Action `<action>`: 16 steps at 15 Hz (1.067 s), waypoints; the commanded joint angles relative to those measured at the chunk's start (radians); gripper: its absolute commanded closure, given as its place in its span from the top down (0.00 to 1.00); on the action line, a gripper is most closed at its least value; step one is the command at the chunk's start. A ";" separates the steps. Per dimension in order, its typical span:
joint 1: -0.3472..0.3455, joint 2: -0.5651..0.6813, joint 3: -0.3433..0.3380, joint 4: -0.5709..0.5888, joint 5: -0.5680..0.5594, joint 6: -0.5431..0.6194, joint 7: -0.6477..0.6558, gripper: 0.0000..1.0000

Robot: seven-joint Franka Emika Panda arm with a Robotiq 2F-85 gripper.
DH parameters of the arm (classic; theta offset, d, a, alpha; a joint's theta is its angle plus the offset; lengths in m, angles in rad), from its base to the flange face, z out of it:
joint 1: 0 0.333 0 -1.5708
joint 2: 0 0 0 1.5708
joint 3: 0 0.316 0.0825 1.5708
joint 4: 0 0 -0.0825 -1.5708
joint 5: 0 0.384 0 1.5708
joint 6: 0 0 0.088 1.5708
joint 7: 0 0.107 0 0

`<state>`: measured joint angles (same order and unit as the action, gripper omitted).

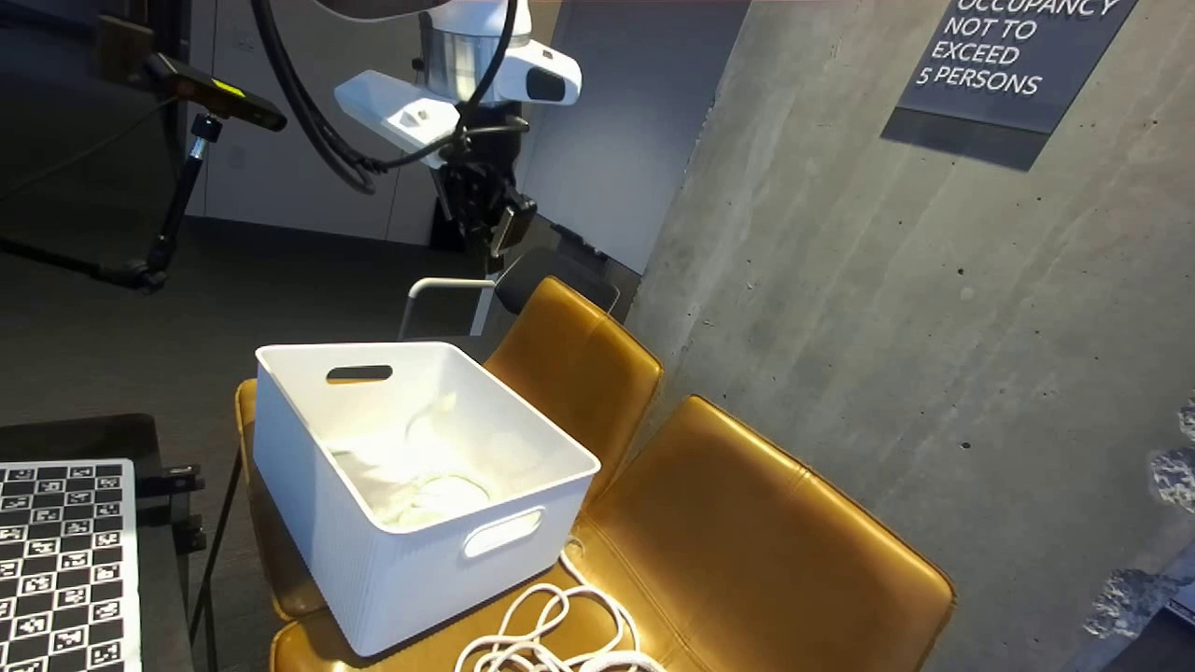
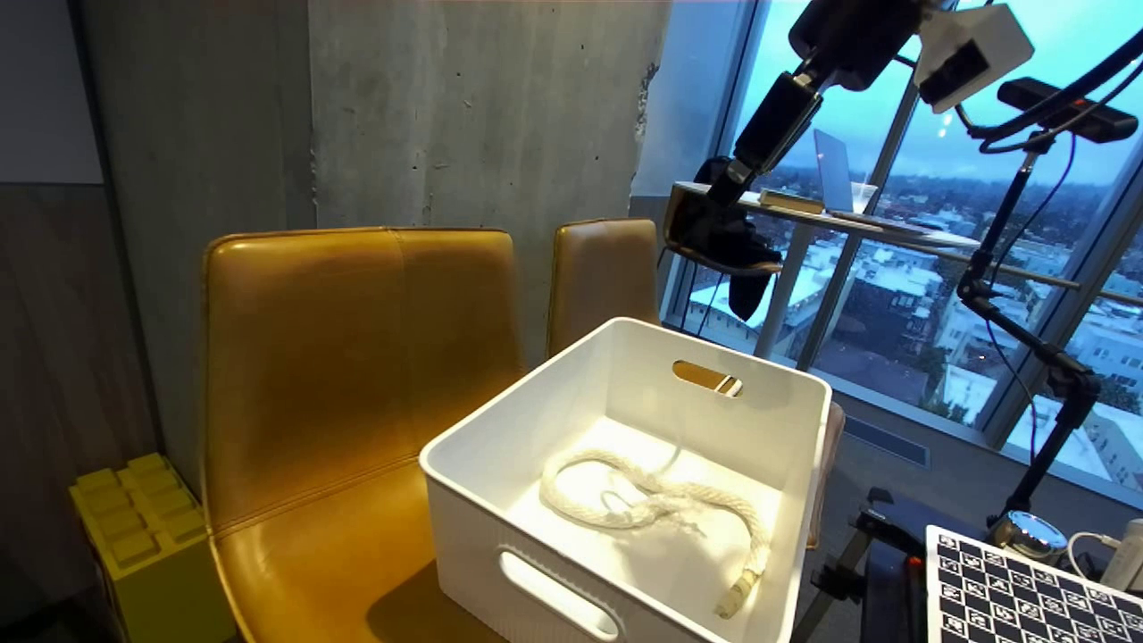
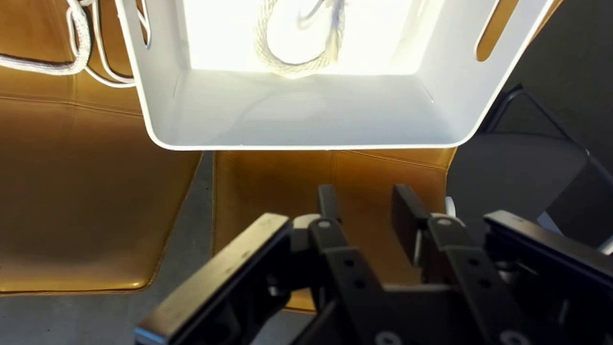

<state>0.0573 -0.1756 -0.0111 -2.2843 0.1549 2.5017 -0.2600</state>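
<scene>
In the wrist view the gripper (image 3: 366, 206) stands moderately spread, its fingers (image 3: 329, 203) well separated and a tan chair (image 3: 268, 187) showing through the gap. The bin (image 3: 311, 112) lies ahead of the fingertips, clear of them; inside, a pale rope (image 3: 263, 40) curves over the brightly lit bottom. White cord (image 3: 81, 43) lies beside the bin on a second chair (image 3: 86, 201).

In an exterior view the gripper hangs well above the bin (image 1: 467, 583), in line with the farther chair's back and far from the rope, which glare half washes out. The bin rests across both seats. A concrete wall (image 1: 840, 280) rises behind the chairs, its sign (image 1: 1004, 79) reading "NOT TO EXCEED 5 PERSONS". A patterned board (image 1: 65, 560) sits by the left edge, near a camera (image 1: 215, 91) on a stand (image 1: 182, 201).

In an exterior view the rope (image 2: 759, 540) shows plainly: looped on the bin's bottom, one end near a corner, with the gripper higher up, well apart. Behind stand a tall window (image 2: 929, 295) and a laptop (image 2: 832, 170); a yellow-green block (image 2: 156, 572) sits beside the nearest chair.
</scene>
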 commanded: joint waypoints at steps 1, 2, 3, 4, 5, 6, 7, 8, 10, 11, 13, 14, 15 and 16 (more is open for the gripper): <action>0.003 -0.007 -0.011 -0.038 0.018 0.050 -0.033 0.66; -0.007 -0.013 -0.017 -0.054 0.008 0.047 -0.027 0.74; -0.018 -0.015 -0.025 -0.071 -0.004 0.052 -0.022 0.81; -0.032 -0.010 -0.043 -0.091 -0.008 0.064 -0.039 0.89; -0.047 0.003 -0.063 -0.102 -0.011 0.072 -0.053 0.96; -0.066 0.019 -0.086 -0.108 -0.011 0.079 -0.073 0.99; -0.086 0.035 -0.111 -0.110 -0.013 0.086 -0.096 1.00; -0.109 0.058 -0.135 -0.104 -0.019 0.096 -0.120 1.00; -0.154 0.123 -0.184 -0.067 -0.016 0.107 -0.178 1.00; -0.173 0.156 -0.203 -0.046 -0.007 0.109 -0.209 1.00; -0.218 0.245 -0.235 0.019 0.011 0.112 -0.273 1.00; -0.244 0.304 -0.243 0.067 0.014 0.115 -0.290 1.00; -0.268 0.353 -0.243 0.108 0.018 0.116 -0.304 1.00; -0.298 0.417 -0.238 0.164 0.027 0.119 -0.319 1.00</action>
<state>-0.1842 0.0686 -0.2534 -2.2748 0.1498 2.6053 -0.5249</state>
